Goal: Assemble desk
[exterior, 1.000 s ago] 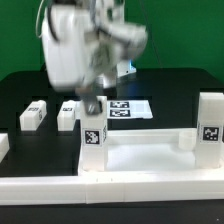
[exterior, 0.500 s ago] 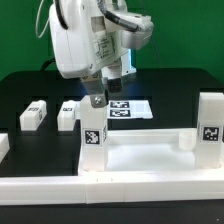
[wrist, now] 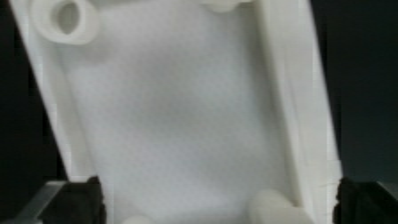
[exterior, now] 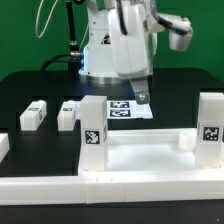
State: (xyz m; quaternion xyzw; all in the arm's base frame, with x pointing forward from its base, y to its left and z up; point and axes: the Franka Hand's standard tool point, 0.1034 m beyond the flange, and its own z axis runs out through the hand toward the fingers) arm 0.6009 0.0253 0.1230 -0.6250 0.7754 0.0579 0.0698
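The desk is being judged as partly assembled: the tabletop (exterior: 150,156) is lying flat at the front of the black table (exterior: 30,85), with one leg (exterior: 93,128) standing upright at its corner on the exterior view's left and a second upright leg (exterior: 211,120) at the corner on the exterior view's right. Two loose legs (exterior: 33,116) (exterior: 67,114) are lying side by side on the table farther toward the exterior view's left, well apart from the gripper (exterior: 143,98). The step in hand is therefore being read as a reach for the tabletop. The next move is being taken to call for a descent to the tabletop, between the two upright legs. The arm is being held high, wrist pointing down, above the tabletop. In the wrist view the fingers (wrist: 63,200) are being shown spread wide, with nothing pinched between them.
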